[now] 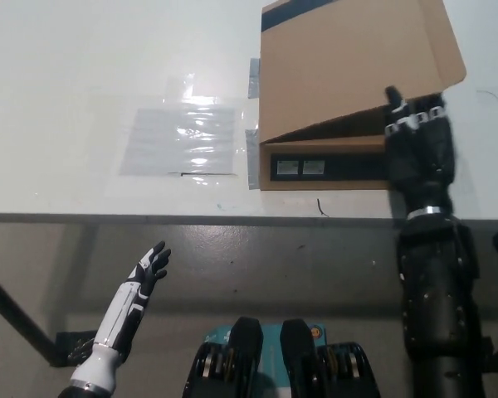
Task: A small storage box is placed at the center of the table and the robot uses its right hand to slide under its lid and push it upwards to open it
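A: How far along?
B: The cardboard storage box point(349, 166) sits on the desk point(83, 83); its lid point(349, 66) is partly raised.
A: And the right robot hand point(419, 145)?
B: Fingertips under the lid's front edge, gripping nothing; more lifting remains. The left robot hand point(149, 269) rests open, low.

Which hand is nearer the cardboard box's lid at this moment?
The right. The black right hand is at the box's front right, fingertips tucked under the raised lid. The white left hand hangs open below the table edge, far to the lower left.
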Motion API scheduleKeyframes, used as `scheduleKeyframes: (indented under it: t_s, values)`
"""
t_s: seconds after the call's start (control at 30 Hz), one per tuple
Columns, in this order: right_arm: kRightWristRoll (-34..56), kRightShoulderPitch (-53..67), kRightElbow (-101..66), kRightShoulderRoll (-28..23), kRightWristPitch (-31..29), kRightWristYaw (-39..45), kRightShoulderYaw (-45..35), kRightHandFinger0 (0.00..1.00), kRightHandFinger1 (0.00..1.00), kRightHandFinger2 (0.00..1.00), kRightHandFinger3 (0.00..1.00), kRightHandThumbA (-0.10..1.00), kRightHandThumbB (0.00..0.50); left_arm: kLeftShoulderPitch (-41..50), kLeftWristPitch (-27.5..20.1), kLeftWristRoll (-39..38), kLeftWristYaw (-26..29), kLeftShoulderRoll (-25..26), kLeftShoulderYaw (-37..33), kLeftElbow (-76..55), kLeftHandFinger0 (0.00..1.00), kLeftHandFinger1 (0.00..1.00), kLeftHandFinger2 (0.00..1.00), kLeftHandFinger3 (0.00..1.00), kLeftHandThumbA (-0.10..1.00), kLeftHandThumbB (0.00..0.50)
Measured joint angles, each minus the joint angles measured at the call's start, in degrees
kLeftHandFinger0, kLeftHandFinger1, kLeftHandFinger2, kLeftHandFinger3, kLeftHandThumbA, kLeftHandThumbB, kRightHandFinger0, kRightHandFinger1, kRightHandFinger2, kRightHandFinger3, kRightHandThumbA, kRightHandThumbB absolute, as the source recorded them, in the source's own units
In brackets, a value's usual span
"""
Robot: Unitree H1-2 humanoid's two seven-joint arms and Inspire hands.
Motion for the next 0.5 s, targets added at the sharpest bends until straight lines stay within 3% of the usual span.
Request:
scheduleKeyframes:
  t_s: [0.33, 0.5]
  values:
    - [-1.3, -2.4, 0.2, 1.7, -0.3, 0.7, 2.0, 1.0, 1.0, 1.0, 1.0, 1.0, 0.331, -0.3, 0.0, 0.0, -0.2, 0.0, 0.0, 0.0, 1.0, 1.0, 1.0, 1.0, 1.0, 0.5]
    - [-3.7, -3.1, -2.6, 2.7, -0.3, 0.7, 5.3, 1.0, 1.0, 1.0, 1.0, 1.0, 0.315, -0.4, 0.0, 0.0, -0.3, 0.0, 0.0, 0.0, 1.0, 1.0, 1.0, 1.0, 1.0, 0.5]
